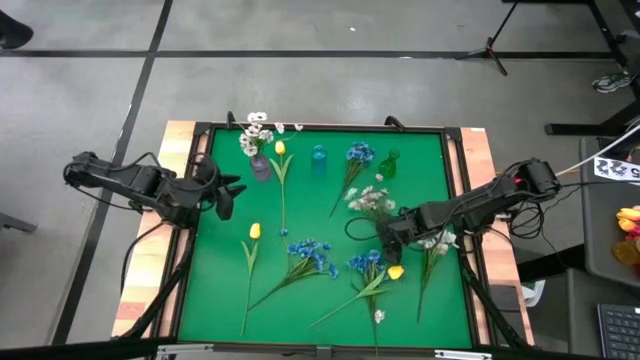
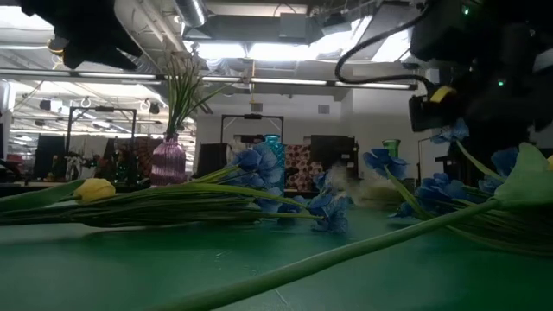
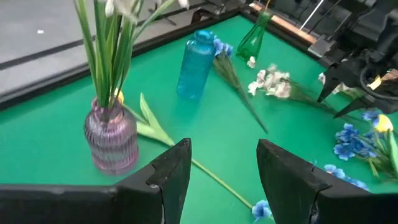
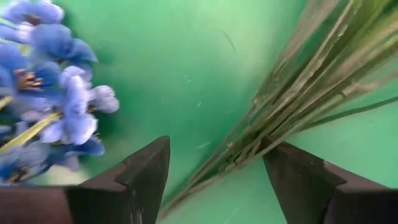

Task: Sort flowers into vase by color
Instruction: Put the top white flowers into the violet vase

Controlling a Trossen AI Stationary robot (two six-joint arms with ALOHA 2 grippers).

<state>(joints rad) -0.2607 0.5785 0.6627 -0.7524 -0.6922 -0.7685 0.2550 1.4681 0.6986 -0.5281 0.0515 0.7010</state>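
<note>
Hovering: right end effector [image 1: 392,236] low over the green table [image 1: 420,170], right of centre, fingers spread & released, holding nothing. In its own wrist view a bundle of thin green stalks [image 4: 292,106] lies on the mat btwn the two fingers [image 4: 140,177], a blue cluster [image 4: 53,87] just beside one of them.
Left end effector: [image 1: 226,192] at table's left edge, fingers apart w/ nothing btwn them; waiting.
High view only: full layout. Purple vase [image 1: 261,166] far-left w/ white sprays [image 1: 256,128] in it; blue vase [image 1: 318,158] far-centre; green vase [image 1: 388,164] to its right.
Loose stems, high view: yellow tulip [image 1: 280,149] beside purple vase, long axis near–far, bud at far end. 2nd yellow tulip [image 1: 255,231] left-centre, bud far, stalk running near. Blue bloom [image 1: 359,154] btwn blue & green vases, stalk slanting near-left. Blue cluster [image 1: 310,252] centre, stalks slanting near-left. Another blue cluster [image 1: 366,263] w/ a yellow bud [image 1: 396,271] just near the right end effector. White spray [image 1: 371,198] just far of that end effector.
Low view only: flowers lying flat, stalks across the frame; yellow bud [image 2: 95,189] at left, purple vase [image 2: 168,161] upright behind w/ green stalks fanning up.
Left wrist view only: purple vase [image 3: 111,134] ribbed, stalks upright in it; blue vase [image 3: 195,64] & green vase [image 3: 254,38] w/ no stems in them.
</note>
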